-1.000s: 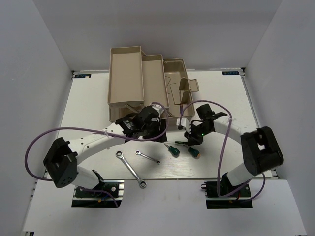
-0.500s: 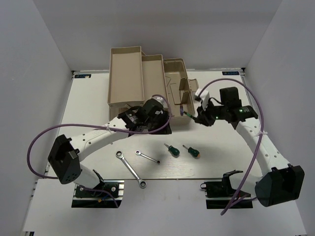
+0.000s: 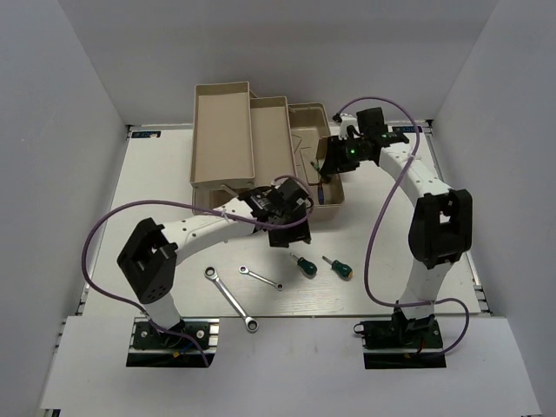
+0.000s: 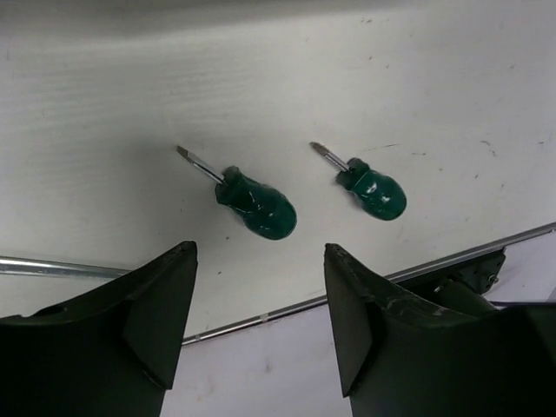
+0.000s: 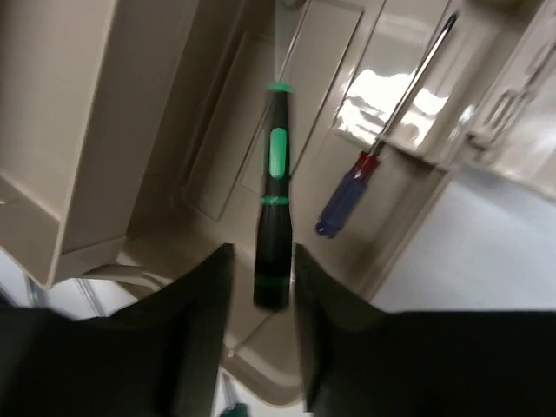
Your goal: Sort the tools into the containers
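L tool (image 4: 259, 258) open, empty, over stubby green-handled screwdrivers (image 4: 258, 207) on white surface (image 4: 434, 78). R tool (image 5: 261, 256) over beige plastic toolbox bottom (image 5: 228, 143) w/ blue-handled screwdriver (image 5: 347, 191) inside. Slim dark green-banded pen-like implement (image 5: 274, 208) btwn its fingers, grip unclear. Blue corner stickers (image 3: 148, 134) unreadable.

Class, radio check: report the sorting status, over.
Left claw open above green screwdrivers. Right claw over toolbox, dark tool between jaws, grip unclear. Nothing blocking.
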Action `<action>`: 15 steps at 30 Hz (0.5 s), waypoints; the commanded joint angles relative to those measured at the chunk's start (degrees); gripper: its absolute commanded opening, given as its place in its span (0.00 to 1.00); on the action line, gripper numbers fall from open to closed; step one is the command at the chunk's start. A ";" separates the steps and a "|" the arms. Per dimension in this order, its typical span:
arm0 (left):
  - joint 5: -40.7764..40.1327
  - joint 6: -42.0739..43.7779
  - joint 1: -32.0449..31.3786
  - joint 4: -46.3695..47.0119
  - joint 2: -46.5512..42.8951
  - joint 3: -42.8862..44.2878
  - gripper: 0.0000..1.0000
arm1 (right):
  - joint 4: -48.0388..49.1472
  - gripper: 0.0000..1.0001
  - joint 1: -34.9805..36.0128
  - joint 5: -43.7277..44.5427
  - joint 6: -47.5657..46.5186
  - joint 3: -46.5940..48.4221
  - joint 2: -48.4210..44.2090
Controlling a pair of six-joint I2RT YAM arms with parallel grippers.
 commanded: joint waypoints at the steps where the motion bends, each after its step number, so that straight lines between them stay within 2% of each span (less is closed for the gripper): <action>1: -0.37 -5.39 -1.82 -2.42 -0.57 -0.91 0.71 | -0.33 0.44 0.16 -3.54 4.23 3.97 -0.64; 4: -2.21 -9.17 -2.35 -0.74 -0.57 -2.85 0.71 | 0.02 0.59 -0.98 -4.17 2.92 2.83 -1.77; 5: -2.22 -10.13 -3.05 -0.74 0.30 -1.98 0.71 | 0.28 0.71 -1.16 -4.08 2.30 2.30 -3.08; 6: -2.74 -10.84 -3.06 -0.74 1.09 -1.02 0.71 | 0.46 0.90 -1.42 -4.17 2.30 0.04 -3.88; 11: -3.98 -16.55 -6.04 -10.83 10.57 9.79 0.71 | -1.38 0.91 -3.00 -2.94 1.07 -7.26 -11.79; 15: -3.45 -20.50 -7.45 -10.24 14.54 11.30 0.71 | -2.26 0.91 -5.11 -1.88 -1.83 -13.69 -17.50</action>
